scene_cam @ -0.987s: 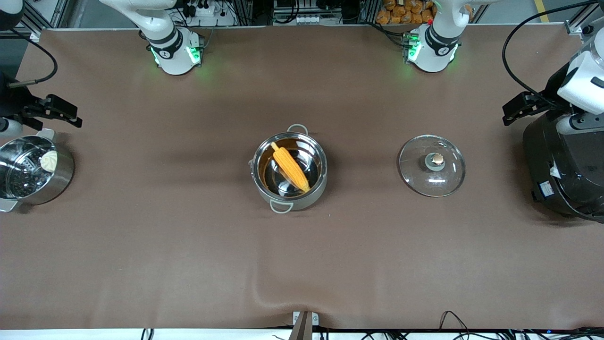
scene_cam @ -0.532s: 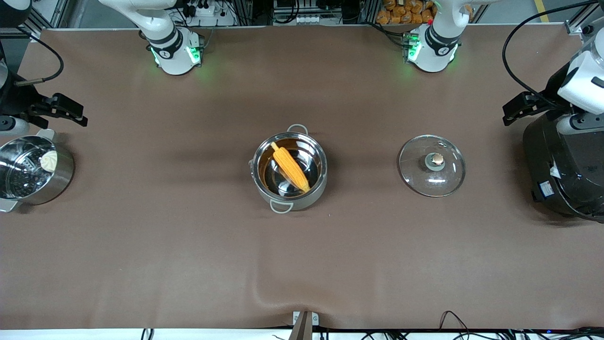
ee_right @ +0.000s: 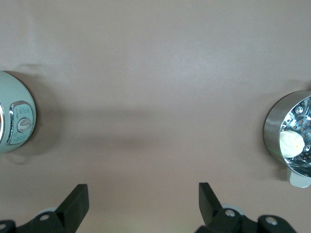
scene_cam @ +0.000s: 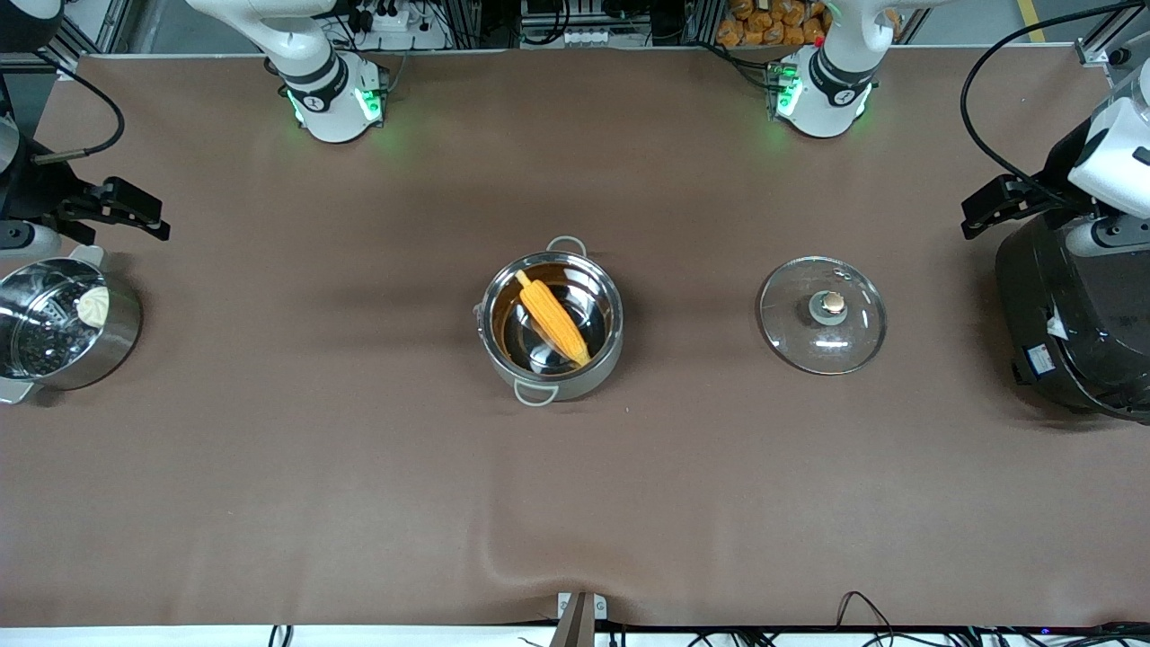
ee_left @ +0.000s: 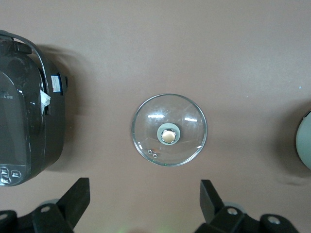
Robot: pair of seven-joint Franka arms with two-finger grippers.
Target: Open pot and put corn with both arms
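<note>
The shiny steel pot (scene_cam: 611, 346) stands open at the table's middle, with the yellow-orange corn (scene_cam: 553, 316) lying slantwise inside it. Its glass lid (scene_cam: 822, 314) with a brass knob lies flat on the table beside it, toward the left arm's end, and shows in the left wrist view (ee_left: 168, 129). My left gripper (scene_cam: 993, 202) is open and empty, held high near the black rice cooker, its fingers (ee_left: 77, 196) wide apart. My right gripper (scene_cam: 135, 211) is open and empty, up above the steamer pot's end of the table, its fingers (ee_right: 77, 199) spread over bare cloth.
A big black rice cooker (scene_cam: 1069, 314) stands at the left arm's end. A steel pot with a perforated insert and a white bun (scene_cam: 90, 305) stands at the right arm's end. The right wrist view shows a pale round appliance (ee_right: 14, 119).
The right gripper has drifted slightly toward the table's middle. The left gripper has stayed about where it was. The pot, the corn and the lid have not moved.
</note>
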